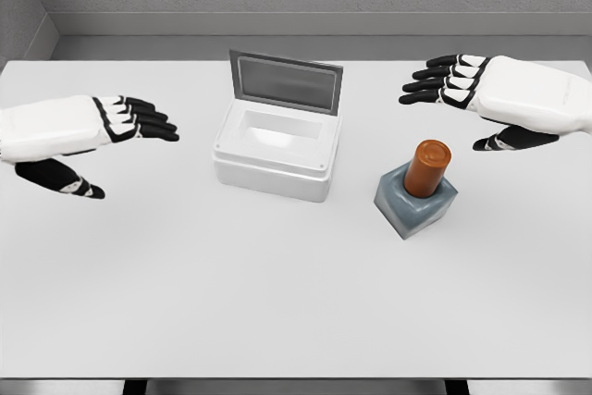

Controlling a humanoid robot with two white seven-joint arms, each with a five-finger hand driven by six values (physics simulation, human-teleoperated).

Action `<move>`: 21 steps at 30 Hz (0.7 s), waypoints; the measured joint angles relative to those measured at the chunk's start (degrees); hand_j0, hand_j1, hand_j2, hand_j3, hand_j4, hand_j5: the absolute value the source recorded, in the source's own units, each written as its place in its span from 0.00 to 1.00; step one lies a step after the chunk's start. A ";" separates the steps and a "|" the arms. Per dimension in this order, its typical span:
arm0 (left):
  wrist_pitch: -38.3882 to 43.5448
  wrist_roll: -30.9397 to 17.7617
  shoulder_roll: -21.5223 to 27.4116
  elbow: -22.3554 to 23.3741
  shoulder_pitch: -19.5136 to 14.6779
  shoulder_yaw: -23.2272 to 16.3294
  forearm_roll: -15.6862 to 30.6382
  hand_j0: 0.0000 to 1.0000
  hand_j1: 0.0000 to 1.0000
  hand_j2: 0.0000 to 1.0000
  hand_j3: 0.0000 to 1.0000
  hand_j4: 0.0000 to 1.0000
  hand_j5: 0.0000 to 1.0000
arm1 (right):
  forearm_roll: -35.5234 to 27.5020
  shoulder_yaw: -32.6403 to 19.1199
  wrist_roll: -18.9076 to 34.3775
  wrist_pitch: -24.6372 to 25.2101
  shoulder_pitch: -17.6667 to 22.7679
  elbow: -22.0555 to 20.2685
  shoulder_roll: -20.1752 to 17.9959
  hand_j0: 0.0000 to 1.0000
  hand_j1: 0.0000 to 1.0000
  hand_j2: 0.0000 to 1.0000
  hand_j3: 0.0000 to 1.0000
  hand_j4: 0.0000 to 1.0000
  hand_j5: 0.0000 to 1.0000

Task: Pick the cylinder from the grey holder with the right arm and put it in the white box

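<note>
Cylinder [428, 166] stands upright in the grey holder [415, 203], right of the open white box [274, 151]. Your right hand [467, 90] hovers above and behind, fingers spread, holding nothing. Lower it, wrap the exposed top, then lift straight up before swinging left.

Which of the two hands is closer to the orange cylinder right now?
The right hand, hovering open just behind and to the right of the orange cylinder in its grey holder. The left hand is across the table, beyond the white box.
</note>
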 measured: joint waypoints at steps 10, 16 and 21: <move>-0.10 -1.92 -1.75 0.17 -2.02 -0.27 -1.07 1.00 1.00 1.00 1.00 1.00 1.00 | -0.94 -0.57 12.58 0.02 -9.12 0.18 0.04 1.00 1.00 1.00 1.00 1.00 1.00; -0.10 -2.49 -3.42 2.68 -6.68 -0.23 -4.92 1.00 1.00 1.00 1.00 1.00 1.00 | -1.44 -0.36 23.60 -0.08 -11.43 0.04 0.40 1.00 1.00 1.00 1.00 1.00 1.00; -0.10 -2.32 -5.43 6.28 -9.14 -0.35 -8.00 1.00 1.00 1.00 1.00 1.00 1.00 | 0.83 0.55 25.00 -0.09 -11.51 -0.07 3.58 0.99 0.99 0.99 0.99 0.99 0.99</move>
